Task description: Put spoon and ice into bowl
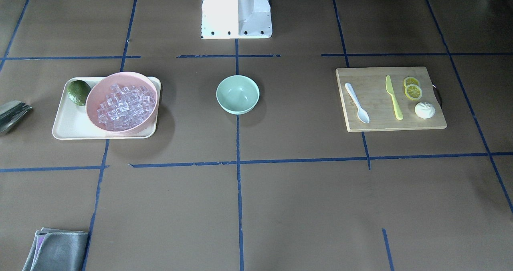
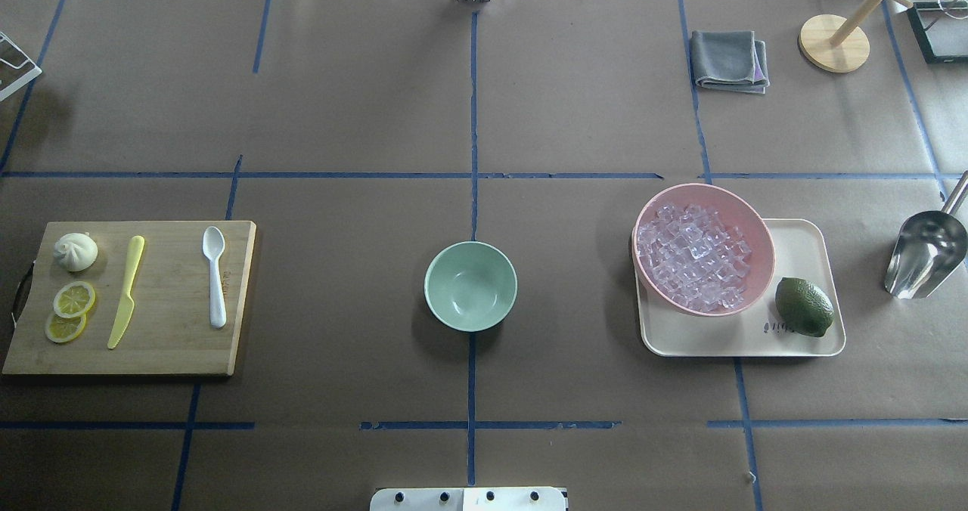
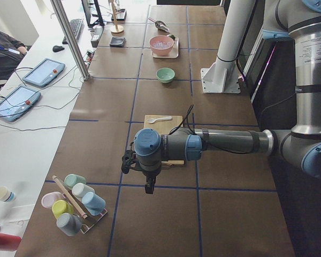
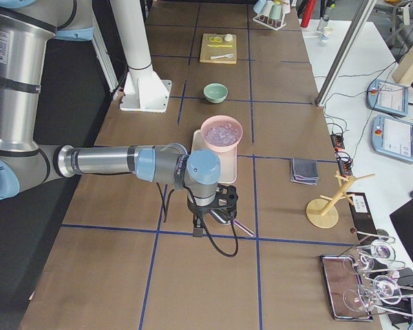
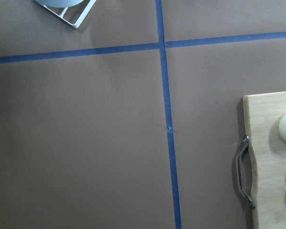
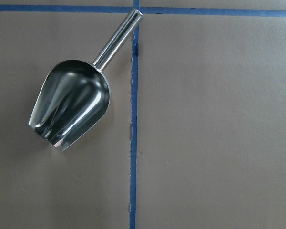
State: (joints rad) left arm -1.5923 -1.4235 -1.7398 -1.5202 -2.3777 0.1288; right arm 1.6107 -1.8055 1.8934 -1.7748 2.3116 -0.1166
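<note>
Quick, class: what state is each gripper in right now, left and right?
Left gripper: empty; open or closed cannot be told, since only a side view shows it.
Right gripper: empty; open or closed cannot be told, since only a side view shows it.

Brown-papered table (image 2: 340, 80) w/ blue tape grid (image 2: 473, 118), white desk (image 3: 27, 139) alongside (two tablets (image 3: 43, 73) on it).

The bowl (image 2: 470, 286) is small, round and pale mint-green. It stands upright on the table (image 2: 340, 118), its interior bare. The spoon (image 2: 215, 277), plain white plastic, lies flat on a wooden board (image 2: 174, 337), well apart from the bowl on the robot's left. Its scoop end points away from the robot. The ice (image 2: 692, 258), small clear cubes, is heaped in a pink bowl (image 2: 764, 231), well apart on the right.
</note>
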